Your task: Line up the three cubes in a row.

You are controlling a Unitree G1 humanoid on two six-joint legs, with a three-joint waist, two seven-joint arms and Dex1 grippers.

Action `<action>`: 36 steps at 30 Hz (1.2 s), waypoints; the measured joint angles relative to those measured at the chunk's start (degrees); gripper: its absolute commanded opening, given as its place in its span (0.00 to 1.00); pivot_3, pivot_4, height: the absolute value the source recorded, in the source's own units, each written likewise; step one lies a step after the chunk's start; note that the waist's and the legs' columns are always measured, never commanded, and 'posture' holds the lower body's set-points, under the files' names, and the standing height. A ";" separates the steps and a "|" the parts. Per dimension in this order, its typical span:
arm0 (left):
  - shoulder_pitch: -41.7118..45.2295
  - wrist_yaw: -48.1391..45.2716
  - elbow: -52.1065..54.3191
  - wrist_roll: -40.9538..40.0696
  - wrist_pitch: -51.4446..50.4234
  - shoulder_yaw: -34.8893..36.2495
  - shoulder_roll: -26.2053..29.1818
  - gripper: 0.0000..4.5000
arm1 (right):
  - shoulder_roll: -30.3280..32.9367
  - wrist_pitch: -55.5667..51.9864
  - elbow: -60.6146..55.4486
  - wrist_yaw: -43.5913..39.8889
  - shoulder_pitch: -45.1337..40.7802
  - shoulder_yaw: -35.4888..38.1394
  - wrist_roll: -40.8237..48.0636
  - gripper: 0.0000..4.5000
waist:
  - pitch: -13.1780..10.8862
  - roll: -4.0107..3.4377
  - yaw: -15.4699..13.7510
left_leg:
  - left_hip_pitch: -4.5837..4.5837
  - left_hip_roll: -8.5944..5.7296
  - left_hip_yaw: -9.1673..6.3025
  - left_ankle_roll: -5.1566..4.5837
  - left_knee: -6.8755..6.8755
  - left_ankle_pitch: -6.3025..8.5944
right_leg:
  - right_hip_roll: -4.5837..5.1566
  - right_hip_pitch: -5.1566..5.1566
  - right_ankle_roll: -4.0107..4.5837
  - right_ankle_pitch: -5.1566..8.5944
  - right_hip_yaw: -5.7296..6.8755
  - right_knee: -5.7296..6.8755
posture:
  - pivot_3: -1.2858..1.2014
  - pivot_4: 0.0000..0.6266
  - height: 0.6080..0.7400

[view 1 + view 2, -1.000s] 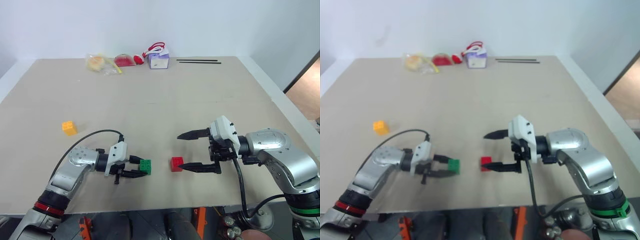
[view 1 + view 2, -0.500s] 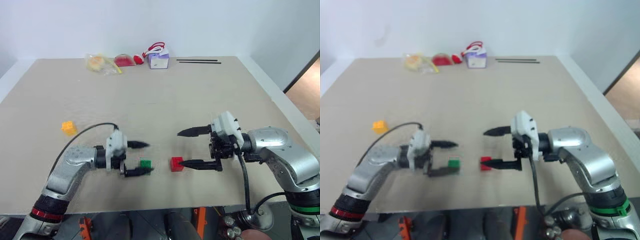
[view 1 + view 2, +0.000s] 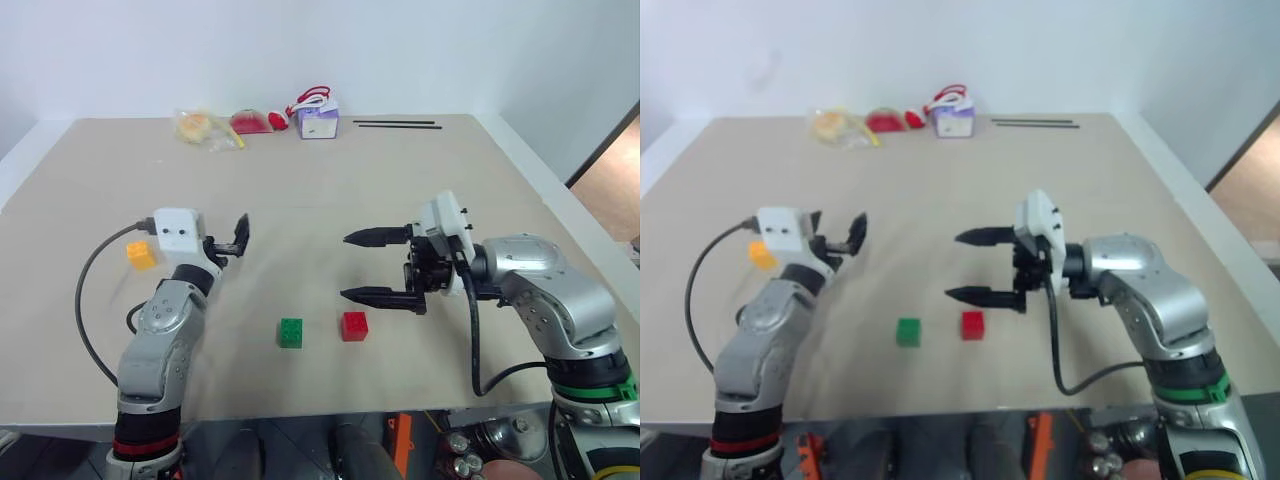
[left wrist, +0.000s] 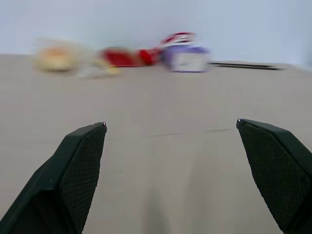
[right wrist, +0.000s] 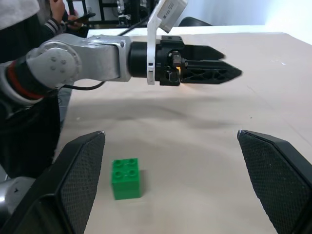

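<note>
The green cube and the red cube rest side by side on the tan table, a small gap between them. Farther left sits the yellow-orange cube, partly hidden behind my left wrist. My left gripper is lifted off the table, level and pointing toward the far edge, open and empty. My right gripper hovers open just above and behind the red cube, pointing left. In the right wrist view, the green cube lies below the open right gripper, with the left gripper beyond.
Along the far edge sit a purple-and-white box, a red item, a clear bag with food and two thin black sticks. A person stands beyond the table's left side.
My left gripper opened, let go of the green cube, then rose and swung from pointing right to pointing forward. The green cube stays beside the red one. My right gripper lifted slightly.
</note>
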State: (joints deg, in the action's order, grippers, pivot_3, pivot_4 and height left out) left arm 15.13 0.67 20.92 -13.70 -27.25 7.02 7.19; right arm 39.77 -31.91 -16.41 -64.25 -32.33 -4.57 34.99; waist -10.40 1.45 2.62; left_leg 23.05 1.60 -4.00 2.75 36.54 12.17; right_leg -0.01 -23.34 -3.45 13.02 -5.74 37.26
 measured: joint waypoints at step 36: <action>0.86 5.92 -23.03 6.19 8.26 11.99 5.03 0.98 | -8.63 4.33 12.31 -0.49 -8.22 -0.70 -5.39 1.00 | 0.00 0.00 0.04 | 0.05 0.01 -0.01 0.02 -0.09 0.00 | 0.00 -0.06 0.02 0.01 0.03 -0.01 | 0.52 0.24 1.00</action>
State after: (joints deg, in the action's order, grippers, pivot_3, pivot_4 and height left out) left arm 15.99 6.59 -2.12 -7.51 -18.99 19.01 12.22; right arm 31.14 -27.58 -4.11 -64.74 -40.55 -5.27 29.60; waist -10.39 1.46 2.65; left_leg 23.10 1.60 -4.01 2.77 36.45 12.17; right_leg 0.00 -23.39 -3.44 13.03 -5.71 37.25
